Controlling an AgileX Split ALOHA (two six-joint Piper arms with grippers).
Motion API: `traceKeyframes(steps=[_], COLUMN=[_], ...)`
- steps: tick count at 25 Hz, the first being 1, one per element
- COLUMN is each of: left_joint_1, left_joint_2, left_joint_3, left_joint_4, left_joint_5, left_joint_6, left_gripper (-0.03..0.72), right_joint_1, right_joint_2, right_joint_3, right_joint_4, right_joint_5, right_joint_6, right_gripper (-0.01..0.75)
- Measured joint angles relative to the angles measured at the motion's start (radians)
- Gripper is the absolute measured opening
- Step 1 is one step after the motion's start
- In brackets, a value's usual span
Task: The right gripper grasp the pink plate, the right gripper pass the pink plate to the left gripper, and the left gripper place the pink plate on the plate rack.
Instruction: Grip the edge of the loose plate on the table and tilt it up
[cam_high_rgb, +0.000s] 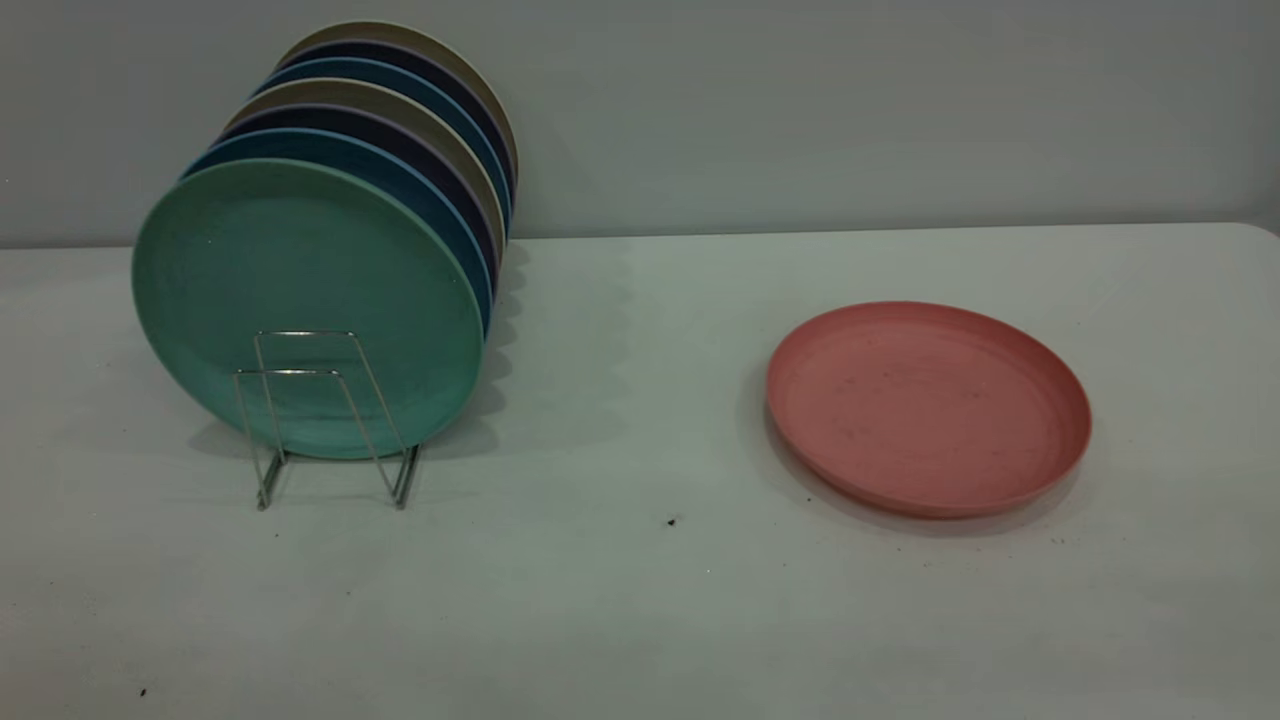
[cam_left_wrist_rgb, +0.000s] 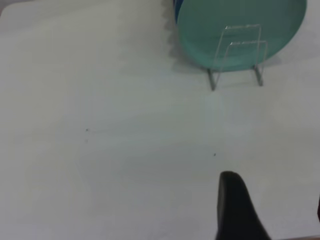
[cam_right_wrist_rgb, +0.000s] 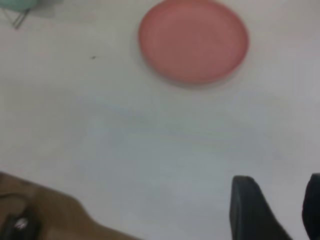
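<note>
The pink plate lies flat on the white table at the right; the right wrist view shows it well ahead of my right gripper, which is open and empty above bare table. The plate rack stands at the left, its two front wire loops free in front of a green plate. In the left wrist view the rack is far ahead of my left gripper, which is open and empty. Neither gripper shows in the exterior view.
Behind the green plate stand several more upright plates in blue, dark and beige. The white table stretches between rack and pink plate. The right wrist view shows the table's edge with a brown surface beyond it.
</note>
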Motion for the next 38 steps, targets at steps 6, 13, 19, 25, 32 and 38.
traceKeyframes(steps=[6,13,19,25,32,38], left_joint_1=[0.0,0.0,0.0,0.0,0.0,0.0], left_joint_2=[0.265,0.631,0.945,1.215,1.313,1.313], left_joint_3=[-0.001,-0.001,-0.009,-0.128,-0.185,-0.186], left_joint_4=[-0.15,-0.473,-0.679,-0.763,-0.781,-0.781], left_joint_5=[-0.085,-0.264,-0.409,-0.404,-0.412,-0.401], left_joint_6=[0.044,0.215,0.424,0.585,0.62,0.627], left_gripper=[0.42,0.42,0.42,0.42,0.42,0.42], right_joint_1=[0.0,0.0,0.0,0.0,-0.122,-0.243], right_joint_2=[0.31,0.611,0.85,1.101,1.331,1.517], right_joint_3=[-0.064,-0.086,-0.089,-0.164,-0.283,-0.337], right_joint_4=[0.146,0.472,0.673,0.697,0.705,0.747], right_joint_5=[-0.077,-0.137,-0.258,-0.312,-0.308,-0.3], right_joint_6=[-0.103,-0.42,-0.599,-0.645,-0.667,-0.71], right_gripper=[0.278,0.278,0.278,0.278,0.278,0.278])
